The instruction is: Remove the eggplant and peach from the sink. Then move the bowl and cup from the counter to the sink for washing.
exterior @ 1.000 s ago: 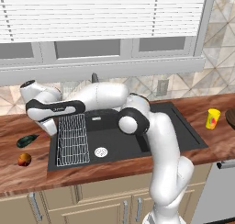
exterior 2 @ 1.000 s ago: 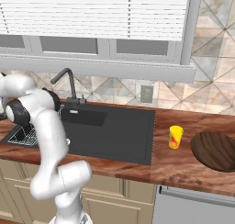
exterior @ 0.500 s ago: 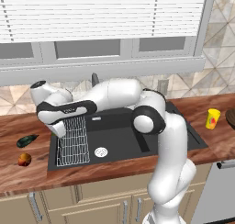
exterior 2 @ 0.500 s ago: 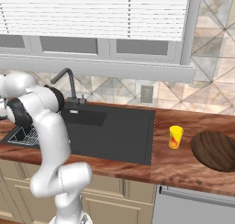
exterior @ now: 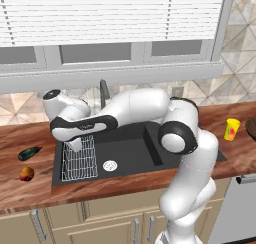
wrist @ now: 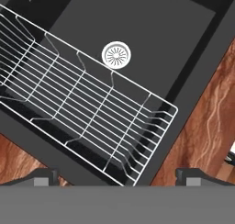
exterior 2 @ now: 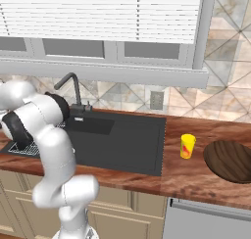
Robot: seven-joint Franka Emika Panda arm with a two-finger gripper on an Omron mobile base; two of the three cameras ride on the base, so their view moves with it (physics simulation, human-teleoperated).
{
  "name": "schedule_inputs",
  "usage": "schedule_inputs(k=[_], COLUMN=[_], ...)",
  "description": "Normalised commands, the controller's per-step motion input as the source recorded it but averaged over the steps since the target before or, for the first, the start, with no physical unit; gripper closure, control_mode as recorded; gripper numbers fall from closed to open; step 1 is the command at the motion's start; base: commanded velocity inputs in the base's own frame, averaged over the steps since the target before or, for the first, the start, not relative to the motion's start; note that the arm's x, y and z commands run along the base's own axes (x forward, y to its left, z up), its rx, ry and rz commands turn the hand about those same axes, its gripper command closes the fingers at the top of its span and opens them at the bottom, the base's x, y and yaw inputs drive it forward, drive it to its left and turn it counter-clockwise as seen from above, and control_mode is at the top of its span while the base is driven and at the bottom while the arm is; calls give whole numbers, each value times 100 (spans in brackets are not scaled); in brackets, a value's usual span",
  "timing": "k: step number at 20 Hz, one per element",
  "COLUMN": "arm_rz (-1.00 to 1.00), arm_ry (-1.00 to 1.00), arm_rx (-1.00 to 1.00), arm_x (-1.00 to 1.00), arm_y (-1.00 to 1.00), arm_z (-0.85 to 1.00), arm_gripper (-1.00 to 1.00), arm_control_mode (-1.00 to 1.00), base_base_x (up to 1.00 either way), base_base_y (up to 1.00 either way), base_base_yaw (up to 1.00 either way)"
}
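The sink (exterior: 150, 153) sits in the middle of the counter (exterior: 125, 180). The wire rack (exterior: 80, 158) lies in the left part of the sink, and the drain (exterior: 110, 165) is just right of the rack. The faucet (exterior: 103, 92) stands behind the sink. The eggplant (exterior: 29, 152) and the peach (exterior: 26, 173) lie on the counter left of the sink, the peach in front of the eggplant. The cup (exterior: 231, 129) stands on the counter right of the sink. The bowl (exterior 2: 229, 160) sits right of the cup.
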Motion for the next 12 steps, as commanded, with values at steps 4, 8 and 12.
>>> schedule_inputs(k=[4,8,12], arm_rz=[10,14,16], arm_ry=[0,3,0], arm_rx=[3,4,2], arm_x=[-11,-11,-14], arm_y=[-31,-29,-26], arm_z=[20,23,18], arm_gripper=[-100,-100,-100], arm_control_mode=[-100,-100,-100], base_base_x=[0,0,0], base_base_y=[0,0,0], base_base_yaw=[0,0,0])
